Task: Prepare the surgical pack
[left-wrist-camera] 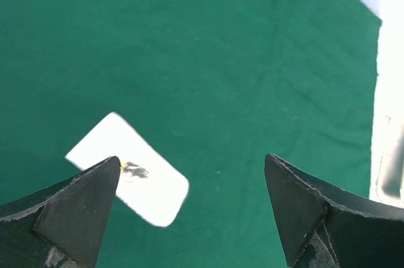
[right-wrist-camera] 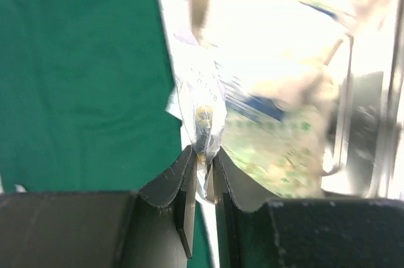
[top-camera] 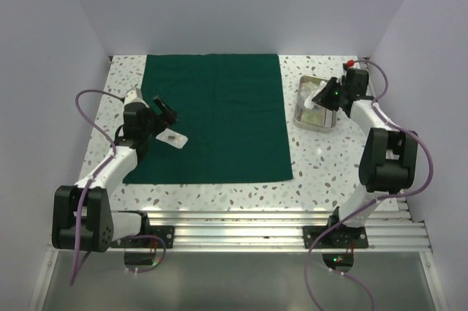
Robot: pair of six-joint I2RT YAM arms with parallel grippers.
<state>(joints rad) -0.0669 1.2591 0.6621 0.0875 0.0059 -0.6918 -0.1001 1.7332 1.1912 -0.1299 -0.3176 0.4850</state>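
Top external view is showing the speckled worktop point(top-camera: 322, 168) carrying a dark green cloth point(top-camera: 212, 117), which is lying flat and fully spread. Being soft and limp, the cloth is probably going to sag and wrinkle when lifted, so a corner or hem is looking like the best place to take it.

Just off the cloth's right edge a shiny steel tray point(top-camera: 300, 117) is sitting. It is likely stiff, slick and the heaviest piece, with its raised rim offering the only real hold.

On the cloth, near its left edge, a flat white pouch point(top-camera: 172, 137) is lying. It is looking light and thin, hard to pick off the fabric except by an edge.

The left claw point(left-wrist-camera: 191, 161) is hovering directly over that pouch with its jaws standing wide apart and nothing between them.

To the right of the cloth, over the tray, the right claw point(right-wrist-camera: 202, 154) is clamping its jaws on the lower edge of a clear pouch point(right-wrist-camera: 201, 98). The crinkly film is probably slippery, so a firm pinch near a sealed border is seeming wise.
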